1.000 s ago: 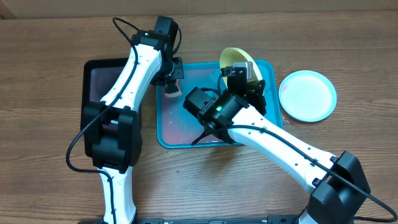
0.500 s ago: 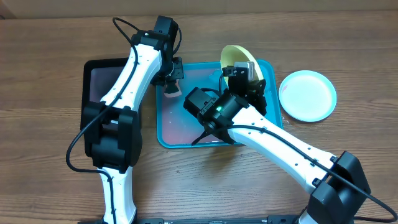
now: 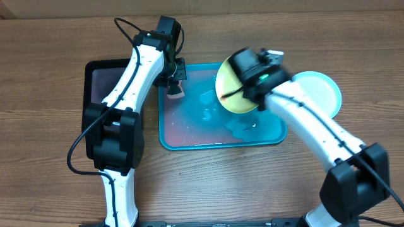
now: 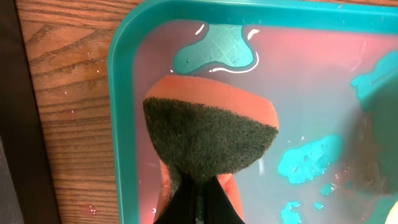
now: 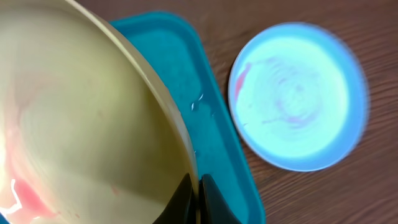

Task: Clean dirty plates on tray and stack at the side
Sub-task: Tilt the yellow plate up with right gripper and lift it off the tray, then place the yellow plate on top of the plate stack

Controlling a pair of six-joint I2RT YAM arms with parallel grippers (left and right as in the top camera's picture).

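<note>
Left arm passes over the black tray (image 3: 101, 85) to the 10 o'clock corner of the turquoise tray (image 3: 189, 129). Left fingers (image 4: 189, 205) are clamped on an orange sponge (image 4: 211, 130) with its dark scouring face visible. Right arm extends toward 11 o'clock. Right fingers (image 5: 186, 202) pinch the rim of the lime-green plate (image 3: 230, 94), which is tilted over the tray's 2 o'clock corner. The aqua plate (image 3: 322, 91) lies on the table (image 3: 50, 157) at the tray's 3 o'clock.

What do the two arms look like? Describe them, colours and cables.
Left arm and right arm: white tubular links, bulky black joints, thin black jaws. A black cable loops along the left; a green light glows on the right.
</note>
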